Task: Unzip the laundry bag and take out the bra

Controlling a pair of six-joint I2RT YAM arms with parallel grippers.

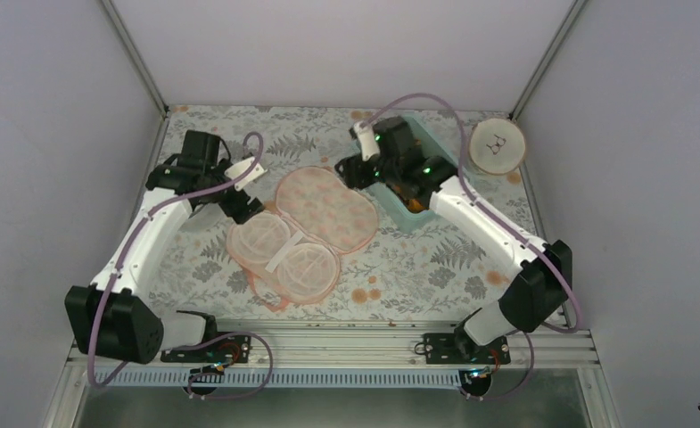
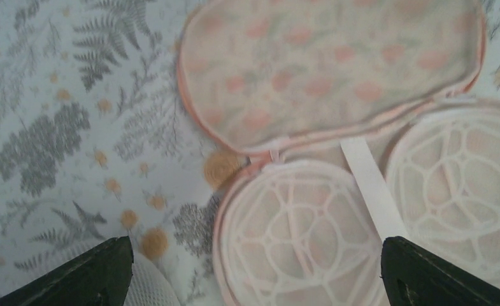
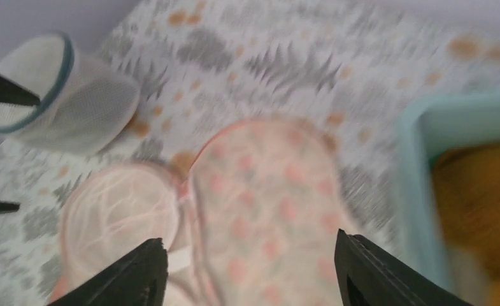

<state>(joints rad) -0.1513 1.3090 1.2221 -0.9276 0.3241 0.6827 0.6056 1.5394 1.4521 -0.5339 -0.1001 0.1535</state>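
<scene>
Left pincer (image 2: 257, 241) and right pincer (image 3: 249, 237) apart; laundry bag (image 1: 306, 232) open, white rings (image 1: 308, 265) within; bra (image 3: 476, 210) in teal bin (image 3: 419, 210).

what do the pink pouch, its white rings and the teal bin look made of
The laundry bag looks like thin matte peach mesh fabric, slightly see-through. Its rings are probably white plastic, holding stiff spoked shapes. The bin is likely smooth teal plastic, judging by its even rim, though blurred.

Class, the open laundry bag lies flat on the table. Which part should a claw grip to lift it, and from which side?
Probably the pink rim of the laundry bag, at the printed half's left end, from above: the mesh panels lie flat, but that thin edge is exposed.
</scene>
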